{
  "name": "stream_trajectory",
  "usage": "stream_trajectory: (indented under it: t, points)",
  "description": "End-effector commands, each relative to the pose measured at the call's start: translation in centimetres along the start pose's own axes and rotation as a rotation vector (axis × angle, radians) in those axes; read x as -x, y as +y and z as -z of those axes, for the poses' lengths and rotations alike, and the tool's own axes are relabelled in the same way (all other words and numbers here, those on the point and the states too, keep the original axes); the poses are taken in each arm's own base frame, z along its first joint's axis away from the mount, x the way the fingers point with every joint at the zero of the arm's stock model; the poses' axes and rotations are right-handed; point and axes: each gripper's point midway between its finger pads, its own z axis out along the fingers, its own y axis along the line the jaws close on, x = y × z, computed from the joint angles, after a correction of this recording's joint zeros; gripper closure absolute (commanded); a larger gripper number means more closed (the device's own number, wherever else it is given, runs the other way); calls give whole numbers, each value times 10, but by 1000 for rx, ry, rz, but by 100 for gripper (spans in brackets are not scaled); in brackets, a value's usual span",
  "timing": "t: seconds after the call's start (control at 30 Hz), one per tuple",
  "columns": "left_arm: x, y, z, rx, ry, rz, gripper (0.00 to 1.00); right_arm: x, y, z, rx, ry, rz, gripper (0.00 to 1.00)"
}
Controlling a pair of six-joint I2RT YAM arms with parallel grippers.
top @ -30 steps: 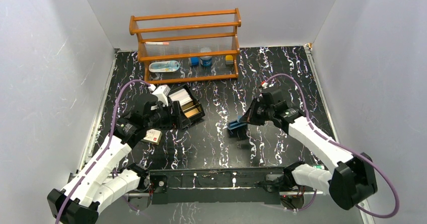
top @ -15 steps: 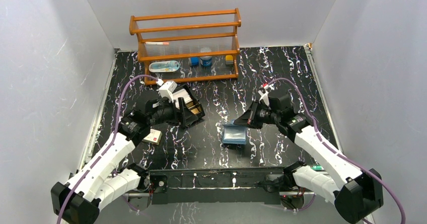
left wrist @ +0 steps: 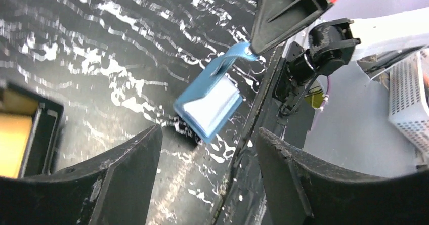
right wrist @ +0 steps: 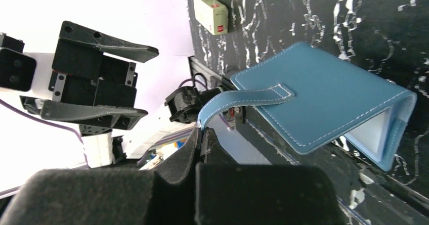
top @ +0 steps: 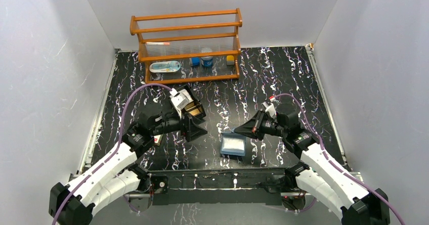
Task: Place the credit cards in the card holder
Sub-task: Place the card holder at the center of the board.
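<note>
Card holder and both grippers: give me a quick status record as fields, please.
card holder: near the front edge of the table, partly open, strap tab raised
right gripper: fingers shut on the strap tab
left gripper: open, empty, pointed toward the card holder
credit cards: yellowish stack in the black box; none seen in the holder
cream packet: lying on the table by the left arm

Left gripper (left wrist: 208,131) had its black fingers (left wrist: 126,169) spread wide, nothing between them. Beyond them, a small blue stitched wallet (left wrist: 210,106) hung tilted above the black white-veined tabletop (left wrist: 101,58), its strap tab (left wrist: 230,60) pinched by the right gripper (left wrist: 251,47). At far left, a black box (left wrist: 43,129) held a yellowish card stack (left wrist: 12,144).
</note>
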Motion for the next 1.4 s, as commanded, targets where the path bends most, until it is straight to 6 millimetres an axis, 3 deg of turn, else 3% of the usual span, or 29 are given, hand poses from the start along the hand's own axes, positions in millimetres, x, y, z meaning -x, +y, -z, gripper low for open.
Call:
stream_trajectory:
  t: [0.0, 0.2, 0.4, 0.63, 0.87, 0.93, 1.0, 1.07, 1.1, 1.27, 1.37]
  points:
    - [28, -23, -9, -145, -93, -263, 32, -3, 56, 12, 187, 32, 57, 100]
    - [22, -41, -19, -296, -70, -513, 26, -9, 71, 18, 215, 73, 122, 100]
    - [26, -49, -38, -353, -59, -584, 23, -14, 79, 20, 234, 115, 161, 100]
    - [11, -46, -62, -320, -15, -645, 22, -8, 93, 20, 259, 98, 179, 100]
    - [13, -37, -80, -212, -11, -741, 29, -5, 105, 19, 283, 101, 188, 100]
    - [16, -36, -83, -186, -16, -764, 37, -4, 107, 19, 286, 102, 190, 100]
    - [21, -33, -85, -157, -18, -763, 60, -3, 108, 18, 287, 103, 196, 100]
    - [26, -30, -85, -116, -14, -730, 89, -1, 108, 17, 278, 91, 204, 100]
    - [28, -28, -84, -90, -14, -698, 100, 2, 106, 16, 262, 71, 216, 94]
    - [38, -26, -70, 41, -125, -420, 100, 21, 102, 31, 177, -118, 274, 49]
    - [44, -21, -58, 135, -216, -250, 100, 26, 91, 33, 137, -167, 279, 36]
